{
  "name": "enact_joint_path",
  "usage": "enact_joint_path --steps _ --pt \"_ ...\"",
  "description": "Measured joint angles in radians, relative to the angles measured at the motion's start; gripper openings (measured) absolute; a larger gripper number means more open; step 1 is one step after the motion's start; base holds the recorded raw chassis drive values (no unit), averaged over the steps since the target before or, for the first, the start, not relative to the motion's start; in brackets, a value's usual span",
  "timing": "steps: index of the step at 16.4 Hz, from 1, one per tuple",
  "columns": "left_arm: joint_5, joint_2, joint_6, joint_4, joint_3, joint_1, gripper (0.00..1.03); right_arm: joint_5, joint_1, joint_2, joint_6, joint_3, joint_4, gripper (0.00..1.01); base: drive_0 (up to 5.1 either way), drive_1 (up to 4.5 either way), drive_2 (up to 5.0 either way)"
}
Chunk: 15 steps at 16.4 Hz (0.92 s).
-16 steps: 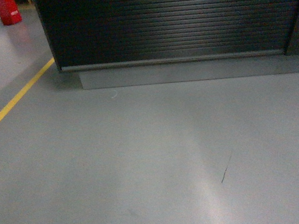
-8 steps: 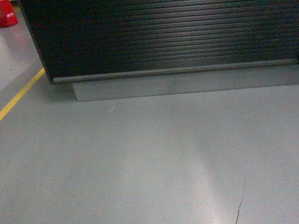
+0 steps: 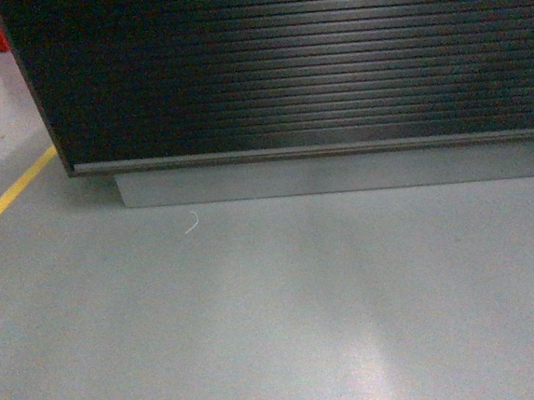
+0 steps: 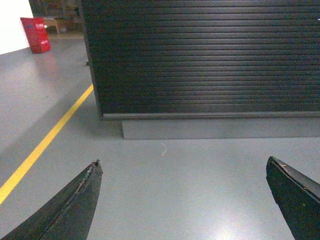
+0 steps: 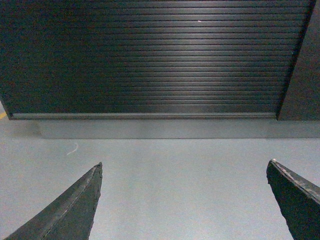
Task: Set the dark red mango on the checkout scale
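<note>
Mango and scale aren't in any view, so we can't judge bearing, axis or nearer arm; checkout (image 3: 311, 65) ribbed front stands dead ahead of left gripper (image 4: 182, 200) and right gripper (image 5: 182, 200), both spread wide and empty, over grey floor (image 3: 277, 311).

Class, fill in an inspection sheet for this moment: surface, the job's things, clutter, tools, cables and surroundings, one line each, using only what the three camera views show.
Surface: grey floor, smooth, with a soft glare patch; counter top out of view.
Job's things: checkout seen only as its ribbed black front on a grey base; mango and scale nothing seen.
Clutter: small pale curled scrap on the floor near the base.
Tools: left tool and right tool both open, empty, aimed at the counter front.
Cables: nothing seen.
Surroundings: yellow floor line left of the counter; red box far left.
</note>
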Motion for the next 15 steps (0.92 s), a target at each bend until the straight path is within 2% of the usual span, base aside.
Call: enact_joint_path --steps 15 --pt "-0.001 0.000 0.000 -0.004 0.000 0.000 0.98 0.000 0.000 0.000 0.000 0.000 -0.003 0.98 0.1 4.35 -4.2"
